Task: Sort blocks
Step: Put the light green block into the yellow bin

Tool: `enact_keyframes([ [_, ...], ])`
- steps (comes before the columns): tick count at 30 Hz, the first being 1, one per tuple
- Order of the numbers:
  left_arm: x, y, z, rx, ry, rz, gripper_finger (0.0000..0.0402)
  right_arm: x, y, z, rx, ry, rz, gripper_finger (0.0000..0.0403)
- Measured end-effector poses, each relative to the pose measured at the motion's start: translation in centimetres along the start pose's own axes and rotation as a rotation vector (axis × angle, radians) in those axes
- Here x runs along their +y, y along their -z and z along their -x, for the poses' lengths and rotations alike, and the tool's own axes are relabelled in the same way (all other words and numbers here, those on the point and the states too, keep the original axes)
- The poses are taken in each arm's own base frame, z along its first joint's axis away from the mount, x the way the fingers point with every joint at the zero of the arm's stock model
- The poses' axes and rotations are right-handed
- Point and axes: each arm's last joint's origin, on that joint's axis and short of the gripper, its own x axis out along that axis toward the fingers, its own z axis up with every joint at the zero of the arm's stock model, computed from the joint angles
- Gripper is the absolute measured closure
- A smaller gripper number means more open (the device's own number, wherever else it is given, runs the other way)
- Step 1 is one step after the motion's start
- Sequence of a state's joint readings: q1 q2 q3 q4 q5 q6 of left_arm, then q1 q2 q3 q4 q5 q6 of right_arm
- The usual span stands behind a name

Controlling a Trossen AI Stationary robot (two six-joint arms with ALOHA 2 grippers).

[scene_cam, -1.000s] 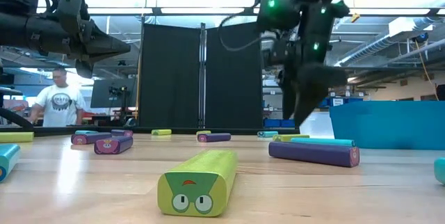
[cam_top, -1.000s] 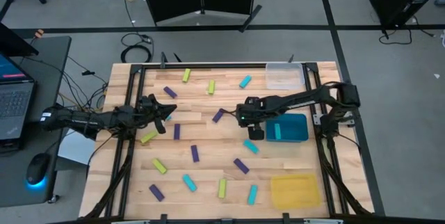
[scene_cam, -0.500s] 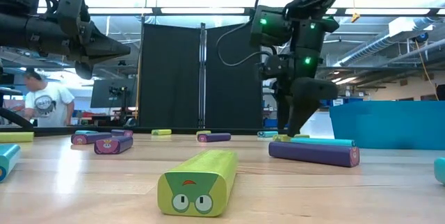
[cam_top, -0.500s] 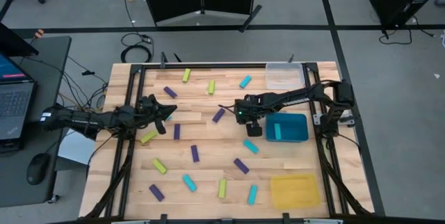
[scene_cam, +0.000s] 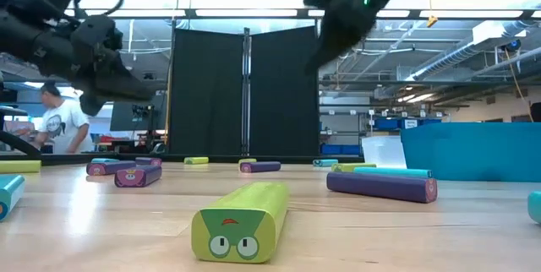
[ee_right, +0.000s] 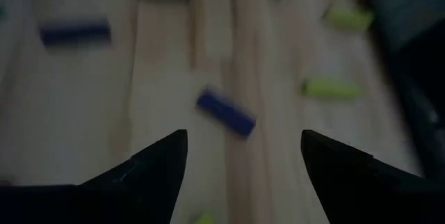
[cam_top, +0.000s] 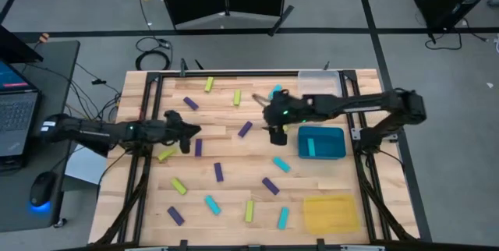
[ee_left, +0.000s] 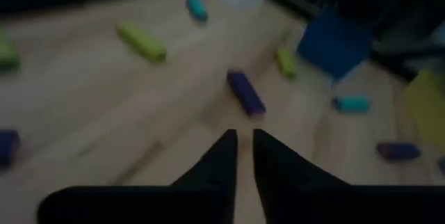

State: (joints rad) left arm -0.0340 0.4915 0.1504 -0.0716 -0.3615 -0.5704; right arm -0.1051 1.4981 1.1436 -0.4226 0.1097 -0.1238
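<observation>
Dark purple, cyan and yellow-green blocks lie flat and scattered over the wooden table (cam_top: 234, 157). One cyan block (cam_top: 308, 148) rests inside the teal tray (cam_top: 331, 143). My right gripper (cam_top: 261, 103) hangs open above the table's middle far part, with a purple block (ee_right: 224, 113) below and ahead of it (ee_right: 243, 161); in the low view it (scene_cam: 330, 31) is high up. My left gripper (cam_top: 191, 132) hovers shut over the table's left part, its fingers (ee_left: 243, 151) pointing toward a purple block (ee_left: 245, 93). Neither holds anything.
A clear tray (cam_top: 318, 86) sits at the far right corner and a yellow tray (cam_top: 330, 213) at the near right corner. A yellow-green block (scene_cam: 241, 220) lies close to the low camera. A person (scene_cam: 59, 124) stands in the room beyond the table.
My right gripper dipped toward the table beside the teal tray, then rose well clear and moved toward the far edge and a little left. My left gripper sank a little toward the table and tipped downward. No block has moved.
</observation>
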Motion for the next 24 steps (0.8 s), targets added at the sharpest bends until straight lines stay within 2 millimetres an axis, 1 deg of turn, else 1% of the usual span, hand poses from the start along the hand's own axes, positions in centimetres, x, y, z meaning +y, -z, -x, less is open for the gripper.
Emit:
enact_keyframes([
  [2, -0.9, -1.1, -0.1, 0.101, 0.008, -0.019, 0.0311, -0.3, -0.5, 1.8, -0.059, 0.009, -0.022, 0.011],
  [5, -2.4, -2.7, 0.0, 0.321, -0.02, -0.087, 0.0272, -0.5, -0.9, 3.8, -0.115, 0.036, -0.038, 0.0112],
  [8, -3.4, -3.4, 0.5, 0.586, -0.183, -0.191, 0.0244, -0.3, -1.0, 4.9, -0.145, 0.031, -0.034, 0.0114],
  [11, -4.4, -3.8, 0.7, 0.777, -0.321, -0.248, 0.0225, 0.0, -1.1, 5.3, -0.155, 0.024, -0.026, 0.0114],
  [13, -4.9, -3.3, 0.4, 0.873, -0.372, -0.276, 0.0215, 0.1, -1.1, 5.4, -0.155, 0.032, -0.023, 0.0114],
  [15, -5.2, -2.4, 0.1, 0.945, -0.385, -0.282, 0.0206, 0.2, -1.1, 5.4, -0.152, 0.047, -0.015, 0.0114],
  [18, -4.9, -0.5, -0.2, 1.037, -0.426, -0.267, 0.0197, 0.3, -0.9, 5.1, -0.146, 0.058, -0.008, 0.0114],
  [22, -4.1, 1.3, 0.2, 1.084, -0.496, -0.237, 0.0193, 0.4, -0.4, 4.8, -0.127, 0.057, -0.002, 0.0115],
  [24, -3.9, 1.9, 0.1, 1.072, -0.49, -0.217, 0.0193, 0.4, -0.3, 4.7, -0.125, 0.057, -0.001, 0.0116],
])
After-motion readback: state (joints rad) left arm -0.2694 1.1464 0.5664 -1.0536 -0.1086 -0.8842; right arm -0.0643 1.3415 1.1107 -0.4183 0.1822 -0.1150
